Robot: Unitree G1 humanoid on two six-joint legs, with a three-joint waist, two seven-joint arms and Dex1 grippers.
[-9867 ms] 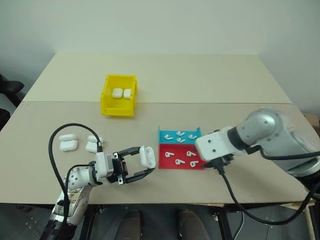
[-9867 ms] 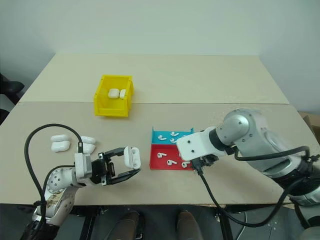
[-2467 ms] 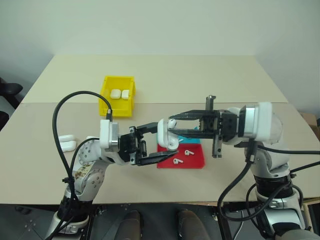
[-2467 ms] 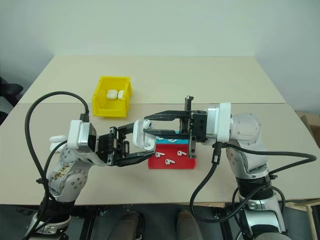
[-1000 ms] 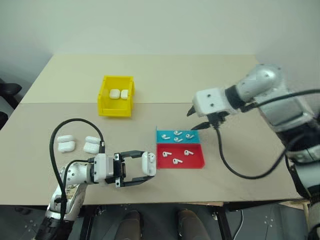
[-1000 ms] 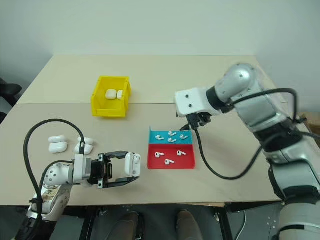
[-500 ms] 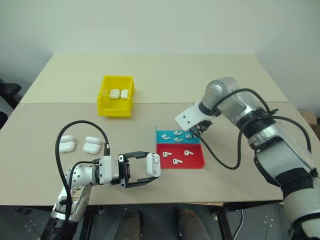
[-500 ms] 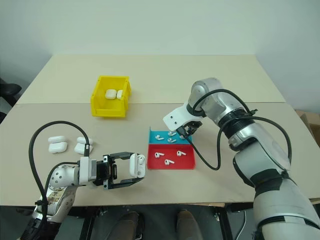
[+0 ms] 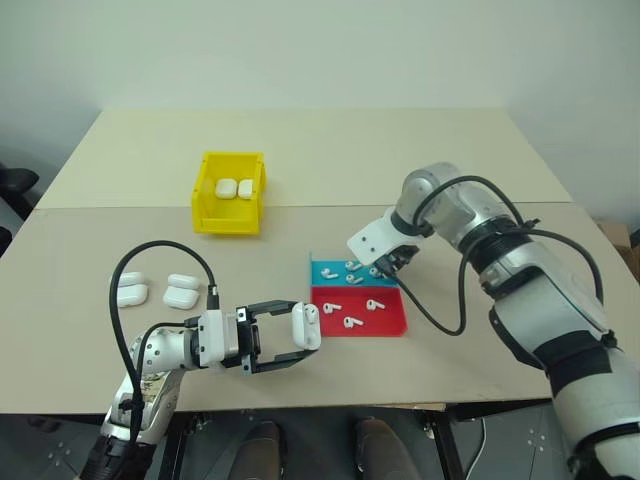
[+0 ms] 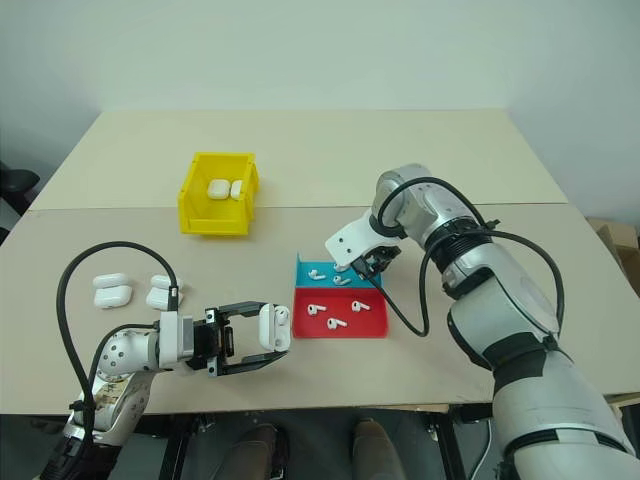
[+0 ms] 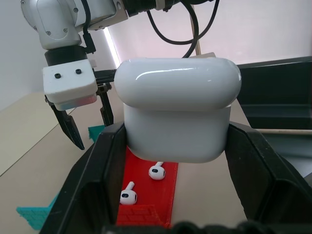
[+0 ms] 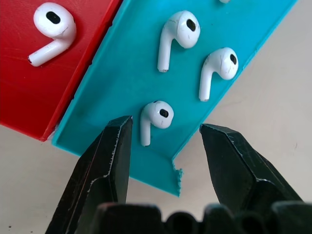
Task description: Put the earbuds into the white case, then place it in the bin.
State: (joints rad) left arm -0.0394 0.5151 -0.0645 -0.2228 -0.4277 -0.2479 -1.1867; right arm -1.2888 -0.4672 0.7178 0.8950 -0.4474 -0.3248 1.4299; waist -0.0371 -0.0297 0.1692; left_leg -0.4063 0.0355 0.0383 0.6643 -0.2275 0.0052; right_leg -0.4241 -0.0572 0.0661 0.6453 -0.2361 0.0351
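The right hand (image 12: 165, 139) has come down, open, over an earbud (image 12: 155, 118) on the tray (image 12: 117, 83), ready to pinch. The left hand (image 9: 285, 335) grips the case (image 9: 305, 326).

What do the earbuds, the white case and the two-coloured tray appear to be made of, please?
Earbuds: glossy hard plastic, judging by the bright highlights. White case, held in the left gripper: smooth, shiny plastic with soft reflections. Tray: matte plastic in red and teal; its rough, jagged edge suggests it may be 3D-printed, though that is uncertain.
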